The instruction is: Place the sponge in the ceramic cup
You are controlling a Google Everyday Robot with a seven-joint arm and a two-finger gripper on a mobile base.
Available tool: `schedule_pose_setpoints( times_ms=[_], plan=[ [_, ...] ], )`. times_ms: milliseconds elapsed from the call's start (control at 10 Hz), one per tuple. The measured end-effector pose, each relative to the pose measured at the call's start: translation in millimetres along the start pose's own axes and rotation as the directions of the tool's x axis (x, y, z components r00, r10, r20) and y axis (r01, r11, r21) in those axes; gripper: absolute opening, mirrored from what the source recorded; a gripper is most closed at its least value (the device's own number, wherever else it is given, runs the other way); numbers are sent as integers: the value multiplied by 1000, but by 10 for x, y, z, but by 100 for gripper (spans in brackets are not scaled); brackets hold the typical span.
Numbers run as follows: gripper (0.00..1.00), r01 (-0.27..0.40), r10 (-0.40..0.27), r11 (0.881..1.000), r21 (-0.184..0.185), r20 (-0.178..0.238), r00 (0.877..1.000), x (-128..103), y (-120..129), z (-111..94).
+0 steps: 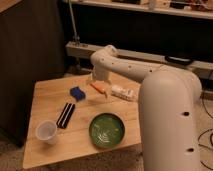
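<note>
A single view covers the scene. It looks down at a steep angle across the wooden tabletop (50,150) toward a dark rear wall (150,30) carrying a shelf rail (80,50). The robot's white arm (165,105) enters from the lower right and bulks large there, close to the lens. The tabletop lies at middle range, nearly all of it within frame. The claw (98,82) hangs over the tabletop's far half, just right of the sponge (76,92). Mounting point: cannot be determined.
</note>
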Motion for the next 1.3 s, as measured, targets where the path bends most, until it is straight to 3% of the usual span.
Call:
schedule_pose_setpoints(
  times_ms=[100,200,300,400,500,600,700,900,1100,1300],
  plan=[
    [80,65,-64,998,-24,10,998,-39,110,-88],
    [80,148,-146,988,-48,29,989,-81,252,-228],
    [80,248,-245,967,-64,49,968,-107,417,-371],
    [80,358,-354,931,-74,64,933,-99,680,-482],
    [80,414,-411,908,-66,64,910,-86,885,-527],
    [80,444,-441,894,-61,59,895,-73,1040,-534],
    [80,485,-484,872,-62,39,874,-81,1281,-481],
    [80,500,-500,864,-63,6,866,-166,1473,-307],
    [80,485,-488,872,-72,-38,872,-246,1752,26],
    [80,460,-464,885,-68,-72,883,-341,1839,255]
  ],
)
